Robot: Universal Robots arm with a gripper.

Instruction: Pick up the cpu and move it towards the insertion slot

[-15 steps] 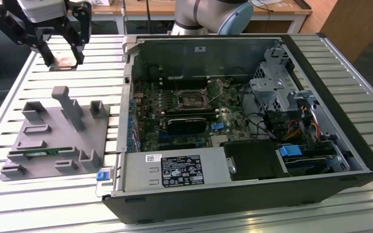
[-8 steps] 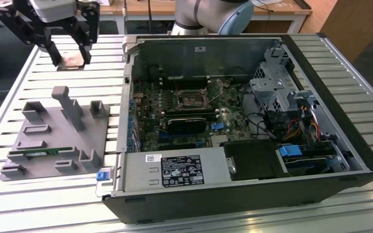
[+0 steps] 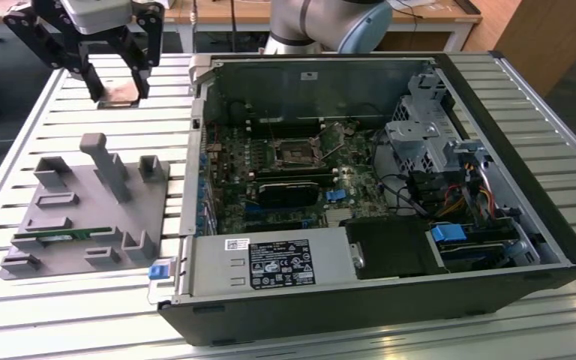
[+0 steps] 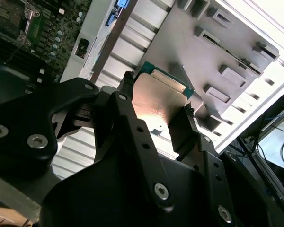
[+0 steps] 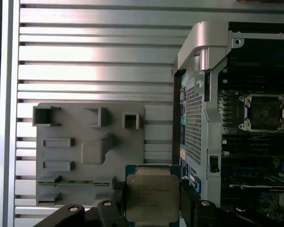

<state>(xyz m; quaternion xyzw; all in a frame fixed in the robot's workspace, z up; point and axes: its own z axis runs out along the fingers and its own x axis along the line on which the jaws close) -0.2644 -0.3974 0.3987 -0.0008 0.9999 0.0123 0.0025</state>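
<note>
My gripper [image 3: 121, 95] hangs high above the slatted table at the exterior view's upper left, shut on the cpu [image 3: 122, 94], a small flat square chip held by two opposite edges. In both wrist views the cpu [image 5: 152, 197] [image 4: 159, 108] shows a silvery top with a green rim, pinched between the black fingers [image 4: 191, 124]. The insertion slot [image 3: 297, 152], a square socket with a shiny frame and dark centre, lies on the motherboard inside the open computer case, to the right of the gripper. In the first wrist view the insertion slot [image 5: 264, 112] is seen off to the side.
A grey holder plate [image 3: 88, 210] with raised blocks lies on the table below the gripper, with a thin green memory stick [image 3: 63, 236] in it. The open case wall [image 3: 200, 97] stands between gripper and motherboard. A black card [image 3: 288, 193] sits below the socket.
</note>
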